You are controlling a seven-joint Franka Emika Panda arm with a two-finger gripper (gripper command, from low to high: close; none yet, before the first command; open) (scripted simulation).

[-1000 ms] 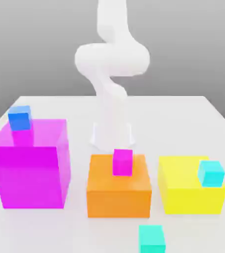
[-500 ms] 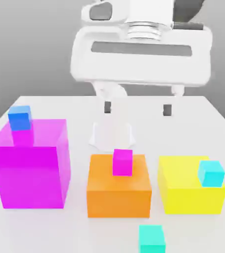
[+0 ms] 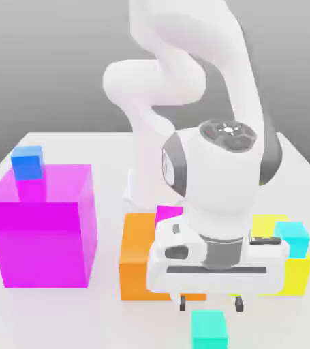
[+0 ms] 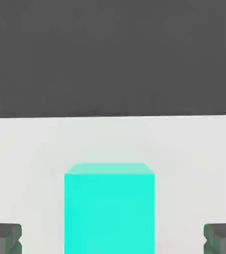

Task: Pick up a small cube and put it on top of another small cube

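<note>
Exterior view: the white arm's wrist and hand stand low at the front of the desk and cover much behind them; the small magenta cube on the orange block shows only as a sliver of its top corner beside the wrist; the orange block's side toward the exterior view's right is covered; the yellow block shows only parts of its top and of its edge on the exterior view's right; the cyan small cube on it is partly covered by the hand body; the teal cube is cut off by the picture's lower edge.

Unobstructed: large magenta block at the exterior view's left, blue small cube on its top rear corner.

Hand: fingers spread to full width, pointing down; two dark fingertips hang just above the teal cube, one to each side; nothing gripped, no contact visible. Hand view: teal cube sits on the white desk between the two grey pads, clear gap on both sides; cube's lower part is cut off.

Teal cube: alone on the desk, in front of the orange and yellow blocks, directly under the hand.
</note>
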